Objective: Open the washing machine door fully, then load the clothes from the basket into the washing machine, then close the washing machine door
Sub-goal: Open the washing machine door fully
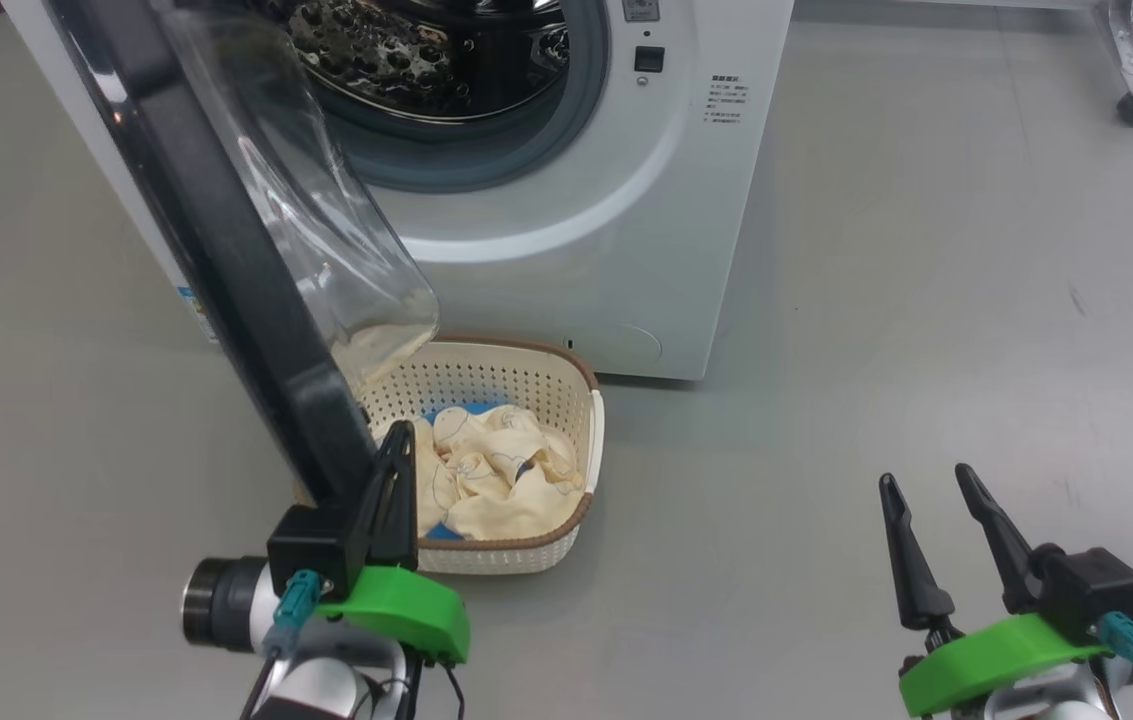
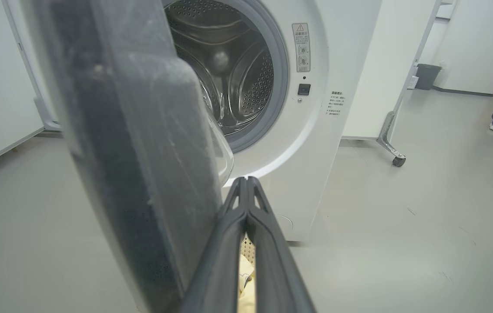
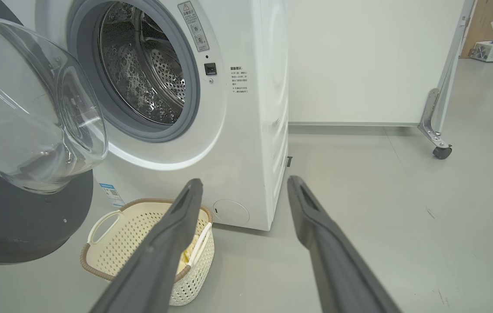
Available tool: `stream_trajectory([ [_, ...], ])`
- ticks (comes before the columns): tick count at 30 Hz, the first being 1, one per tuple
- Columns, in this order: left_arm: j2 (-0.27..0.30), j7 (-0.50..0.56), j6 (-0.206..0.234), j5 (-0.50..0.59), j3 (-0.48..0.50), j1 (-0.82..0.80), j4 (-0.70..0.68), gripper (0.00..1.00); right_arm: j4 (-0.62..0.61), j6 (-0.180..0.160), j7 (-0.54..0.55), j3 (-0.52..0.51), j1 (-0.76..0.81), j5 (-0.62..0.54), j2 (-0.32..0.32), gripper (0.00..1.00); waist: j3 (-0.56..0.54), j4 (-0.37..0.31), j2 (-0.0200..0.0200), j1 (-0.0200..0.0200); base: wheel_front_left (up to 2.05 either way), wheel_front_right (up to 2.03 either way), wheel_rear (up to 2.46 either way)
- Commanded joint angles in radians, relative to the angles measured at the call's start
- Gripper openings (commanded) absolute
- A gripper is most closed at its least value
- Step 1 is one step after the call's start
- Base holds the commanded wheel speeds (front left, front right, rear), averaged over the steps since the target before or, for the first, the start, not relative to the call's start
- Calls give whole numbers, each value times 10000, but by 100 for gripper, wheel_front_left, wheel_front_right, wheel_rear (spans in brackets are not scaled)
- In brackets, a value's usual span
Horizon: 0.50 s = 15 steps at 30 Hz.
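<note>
Two grippers in shot: left gripper (image 1: 403, 432), dark fingers pressed together on nothing, sits just beside the lower rim of the round, black-rimmed glass washing machine door (image 1: 216, 230), swung out from the white front-loading washing machine (image 1: 646, 220). And the right gripper (image 1: 926, 478) hovers, jaws wide apart, empty. Cream-yellow bear-print clothes (image 1: 496, 470) lie in the cream perforated plastic basket (image 1: 486, 385) below the door.

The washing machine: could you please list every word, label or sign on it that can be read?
Nothing on the washing machine reads clearly.
Warning sticker, upper front: red triangle sign; characters too small to read.
Printed lines on the front panel: too small to read.
Blue sticker, low on the front: blurred.
</note>
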Motion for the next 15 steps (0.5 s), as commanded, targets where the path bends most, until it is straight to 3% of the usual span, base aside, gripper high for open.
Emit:
stream_trajectory([
  [1,447,42,288,91,716,-179,-284,0,-310,-29,-93,194,-195,-10,-70,100,38,105,-1,0,0,0,0],
  [15,616,-53,862,150,906,262,-836,0,-398,-29,-93,22,-275,-99,-70,100,272,1237,-1,0,0,0,0],
])
